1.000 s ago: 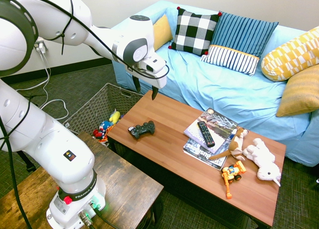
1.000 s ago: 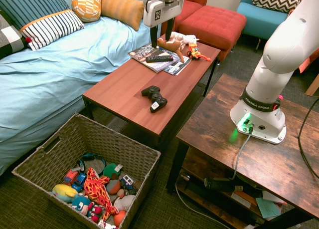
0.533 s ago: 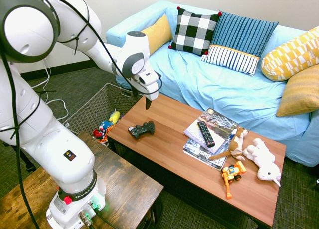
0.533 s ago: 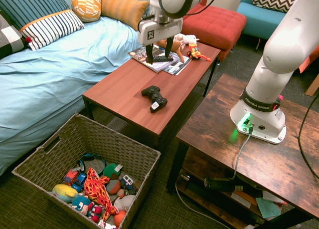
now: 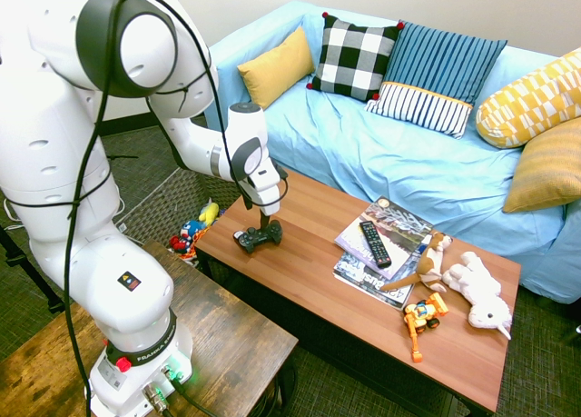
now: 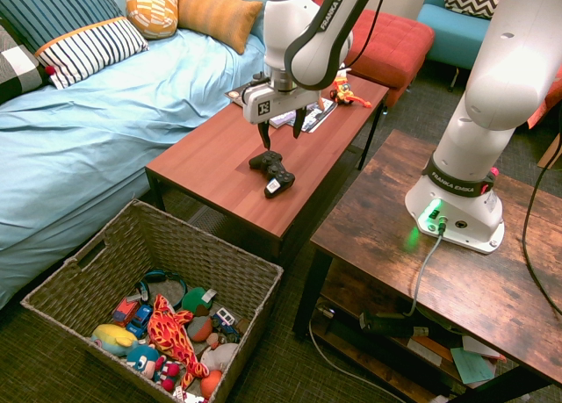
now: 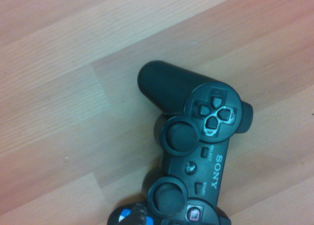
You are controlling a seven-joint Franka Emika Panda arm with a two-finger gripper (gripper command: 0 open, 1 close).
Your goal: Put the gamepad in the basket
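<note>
The gripper [image 6: 281,131] is hanging just above the gamepad [image 6: 272,172], its two fingers spread apart and pointing down, holding nothing. The gamepad is lying flat on the reddish-brown desk [image 5: 309,263], near the desk's end closest to the basket [image 6: 219,267], and it is not yet touched by the fingers as far as the exterior views are showing. In the wrist view the gamepad [image 7: 194,151] is in the lower middle of the frame, showing its two thumbsticks, the direction pad and the SONY print, with wood grain all around it.

The basket is sitting on the floor just beside that end of the desk, lower than the desk top, and it is holding a jumble of colourful toys [image 6: 167,333]. Further along the desk, well apart from the gamepad, a black TV remote [image 5: 374,243] is resting on a stack of magazines [image 5: 381,240], and a plush toy [image 5: 479,290] and a small orange toy vehicle [image 5: 422,317] are lying near the far end. A blue sofa [image 5: 408,163] with cushions is standing behind the desk.
</note>
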